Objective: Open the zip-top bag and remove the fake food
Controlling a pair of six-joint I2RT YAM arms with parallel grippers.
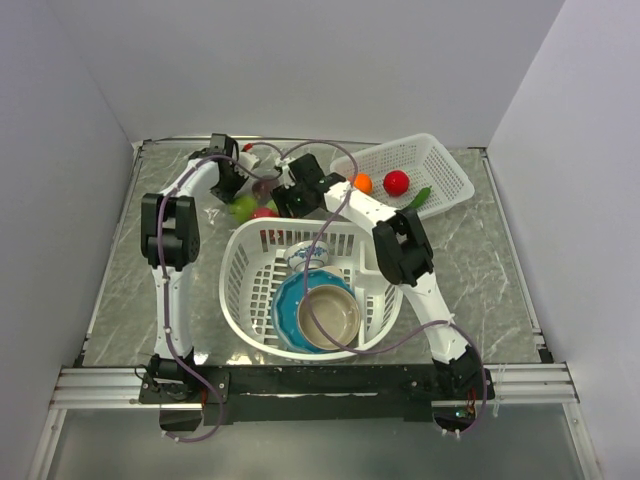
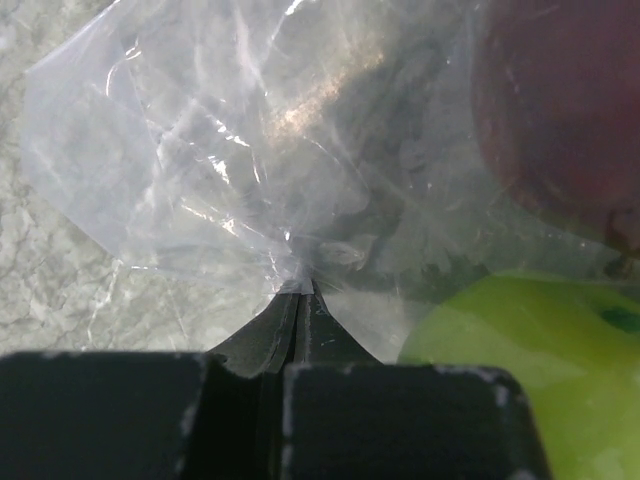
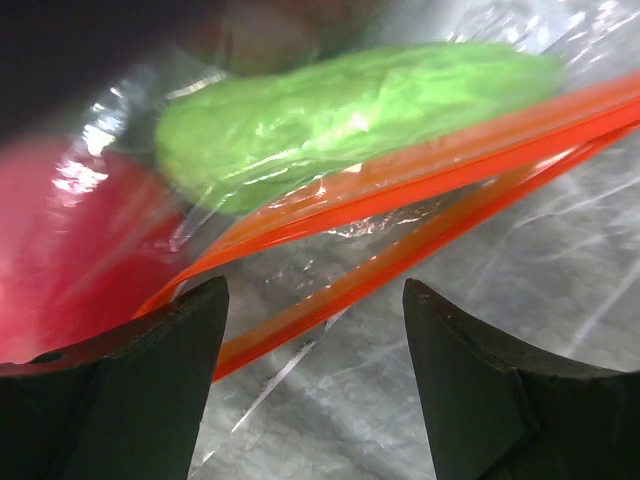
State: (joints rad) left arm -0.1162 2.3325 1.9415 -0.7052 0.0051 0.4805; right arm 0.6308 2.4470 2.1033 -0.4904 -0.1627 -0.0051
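The zip-top bag [image 1: 255, 192] lies on the table at the back, between my two grippers. Green [image 1: 243, 207], red [image 1: 264, 212] and dark maroon [image 1: 262, 185] fake food sits in it. My left gripper [image 1: 231, 184] is shut on a fold of the clear bag [image 2: 300, 285], with a green fruit [image 2: 520, 370] and a maroon one [image 2: 560, 100] behind the plastic. My right gripper [image 3: 312, 300] is open just before the bag's mouth. The red-orange zip strip [image 3: 420, 170] is parted into two lines. A green piece [image 3: 340, 110] and a red piece [image 3: 70, 250] lie inside.
A white mesh tray [image 1: 445, 165] at the back right holds an orange fruit [image 1: 362, 183], a red fruit [image 1: 396, 182] and a green pepper [image 1: 422, 194]. A round white basket [image 1: 240, 290] with ceramic bowls [image 1: 330, 315] stands in the middle, just in front of the bag.
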